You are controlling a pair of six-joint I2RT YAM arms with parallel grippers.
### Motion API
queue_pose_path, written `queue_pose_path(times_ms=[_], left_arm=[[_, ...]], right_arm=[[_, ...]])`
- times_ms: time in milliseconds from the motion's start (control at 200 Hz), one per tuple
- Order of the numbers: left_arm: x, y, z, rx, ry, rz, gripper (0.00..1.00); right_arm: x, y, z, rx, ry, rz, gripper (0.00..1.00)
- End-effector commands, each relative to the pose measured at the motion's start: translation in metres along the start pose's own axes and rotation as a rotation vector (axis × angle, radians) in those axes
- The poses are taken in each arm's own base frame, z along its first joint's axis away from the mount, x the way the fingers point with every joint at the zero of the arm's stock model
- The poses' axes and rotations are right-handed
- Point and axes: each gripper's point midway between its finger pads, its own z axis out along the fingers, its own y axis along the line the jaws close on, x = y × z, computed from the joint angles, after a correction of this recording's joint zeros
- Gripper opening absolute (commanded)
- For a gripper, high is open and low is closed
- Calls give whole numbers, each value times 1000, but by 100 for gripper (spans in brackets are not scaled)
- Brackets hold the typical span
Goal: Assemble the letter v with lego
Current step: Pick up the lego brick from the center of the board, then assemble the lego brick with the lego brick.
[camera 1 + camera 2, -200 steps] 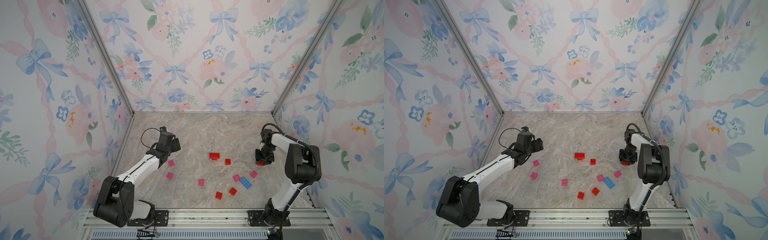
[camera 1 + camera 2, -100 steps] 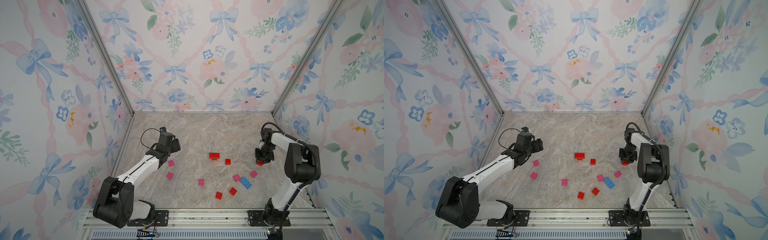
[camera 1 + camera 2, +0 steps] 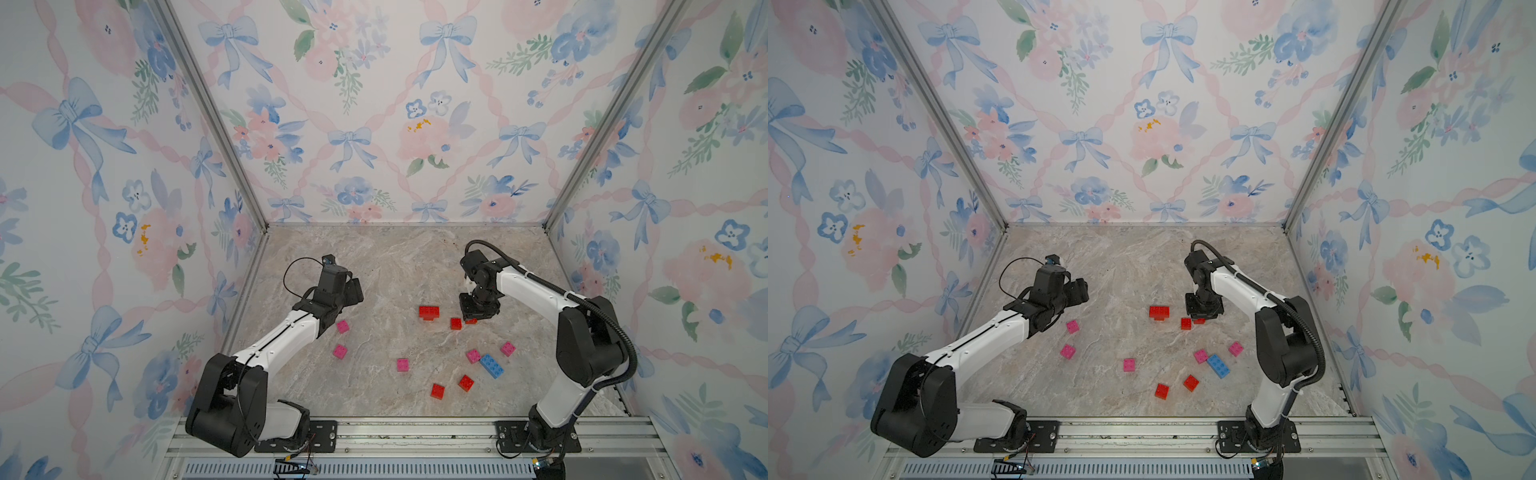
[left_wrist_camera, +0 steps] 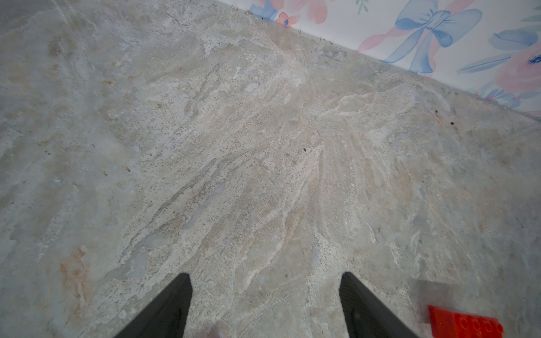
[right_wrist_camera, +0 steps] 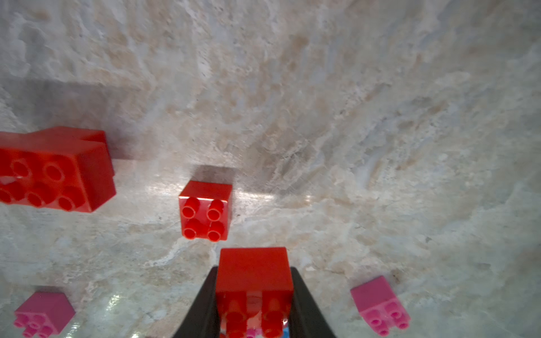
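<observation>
My right gripper (image 3: 478,309) (image 5: 254,270) is shut on a red squarish lego brick (image 5: 254,275) (image 3: 471,321), one black finger on each side of it. Just left of it, a small gap away, lies a loose red squarish brick (image 5: 205,210) (image 3: 456,323). A longer red brick (image 3: 428,311) (image 5: 55,172) rests a little further left. My left gripper (image 3: 355,291) (image 4: 265,278) stands open over bare floor with nothing between its fingers. The same longer red brick (image 4: 465,323) shows at the edge of the left wrist view. The blue brick (image 3: 491,365) lies nearer the front.
Pink bricks lie scattered: two (image 3: 342,326) (image 3: 339,351) beside my left forearm, one (image 3: 402,364) in the middle and two (image 3: 473,355) (image 3: 508,348) flanking the blue brick. Two red squares (image 3: 437,390) (image 3: 466,382) sit near the front rail. Patterned walls close in three sides.
My right gripper has moved left from near the right wall toward the middle, carrying the red brick up next to the loose red one. The left arm has not moved.
</observation>
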Motion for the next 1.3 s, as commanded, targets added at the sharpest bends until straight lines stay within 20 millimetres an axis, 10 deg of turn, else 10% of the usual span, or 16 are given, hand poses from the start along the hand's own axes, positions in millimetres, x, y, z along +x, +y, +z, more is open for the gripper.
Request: queue_pose_path(times_ms=[0,1295], left_arm=[[6,1,-4,7,10,-10,82],[5,3,-3,-5,5,2,82]], right_arm=[[-1,8,8,15,38,40,0],[10,16,44,93,99,42,0]])
